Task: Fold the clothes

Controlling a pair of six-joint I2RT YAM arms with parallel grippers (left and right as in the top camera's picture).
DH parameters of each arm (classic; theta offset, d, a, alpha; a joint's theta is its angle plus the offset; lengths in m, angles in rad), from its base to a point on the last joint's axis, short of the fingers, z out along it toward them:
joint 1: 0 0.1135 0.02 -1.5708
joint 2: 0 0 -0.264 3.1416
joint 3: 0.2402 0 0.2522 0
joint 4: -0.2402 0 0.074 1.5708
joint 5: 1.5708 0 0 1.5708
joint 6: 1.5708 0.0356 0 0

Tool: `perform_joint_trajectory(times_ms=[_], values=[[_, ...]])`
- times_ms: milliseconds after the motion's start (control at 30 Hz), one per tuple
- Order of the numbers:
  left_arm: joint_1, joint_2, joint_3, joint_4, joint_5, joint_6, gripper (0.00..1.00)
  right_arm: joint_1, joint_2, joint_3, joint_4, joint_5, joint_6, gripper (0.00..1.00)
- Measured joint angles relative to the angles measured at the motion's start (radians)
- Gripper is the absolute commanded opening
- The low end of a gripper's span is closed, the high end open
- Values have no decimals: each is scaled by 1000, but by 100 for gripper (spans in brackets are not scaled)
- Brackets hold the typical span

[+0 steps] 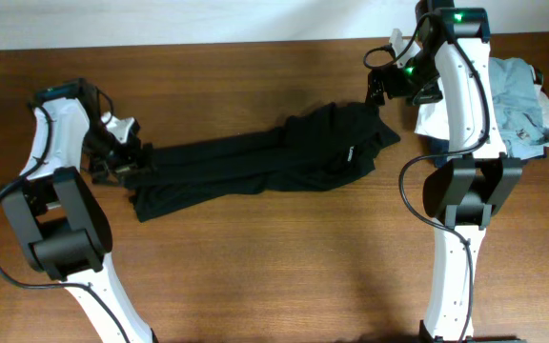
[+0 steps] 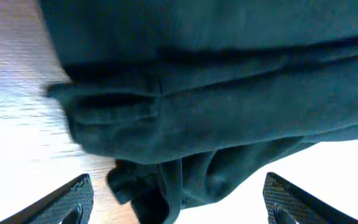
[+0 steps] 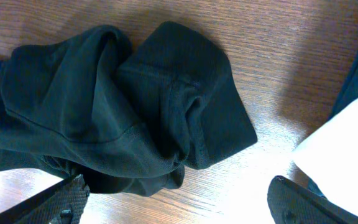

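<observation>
A long black soft fabric top (image 1: 265, 162) lies bunched across the middle of the brown wooden surface (image 1: 255, 276). The left pincer (image 1: 130, 164), at its left end, and the right pincer (image 1: 376, 91), at its upper-right end, both gape apart, gripping nothing.

This looks like a robotics lab, not anyone's home. Two white-and-black robot arms, the left arm (image 1: 50, 143) at eight o'clock and the right arm (image 1: 467, 105) at four, stand on a bare wood-grain counter (image 1: 255, 276), with black cables (image 1: 401, 186) looping off them and a green light (image 1: 457, 15) lit. A black top (image 1: 255, 167) lies between them, and a heap of garments (image 1: 527, 114) sits at two o'clock.
</observation>
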Motion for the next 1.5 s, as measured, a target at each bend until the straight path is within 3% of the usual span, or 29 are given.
perform_joint_trajectory(times_ms=[267,367,500,533,567,633,900,1300,1500], values=[[0,-2,-142,108,-27,-21,82,0,0,0,0,0,-2,97],[0,-26,-177,156,-43,-48,74,0,0,0,0,0,-3,97],[-2,-56,-233,250,-61,-114,40,0,0,0,0,0,-2,97],[-3,-65,-249,280,-63,-130,19,0,0,0,0,0,-3,97],[-6,-70,-260,300,-64,-134,9,0,0,0,1,0,-3,97],[-14,-74,-273,330,-50,-151,1,0,0,0,1,0,-3,98],[-12,-80,-274,344,-34,-167,1,0,0,0,-5,0,-1,97],[180,-80,-191,358,-75,-171,1,0,0,-3,-8,-7,2,99],[175,-90,-167,358,-84,-171,1,0,0,-21,-8,-8,1,99]])
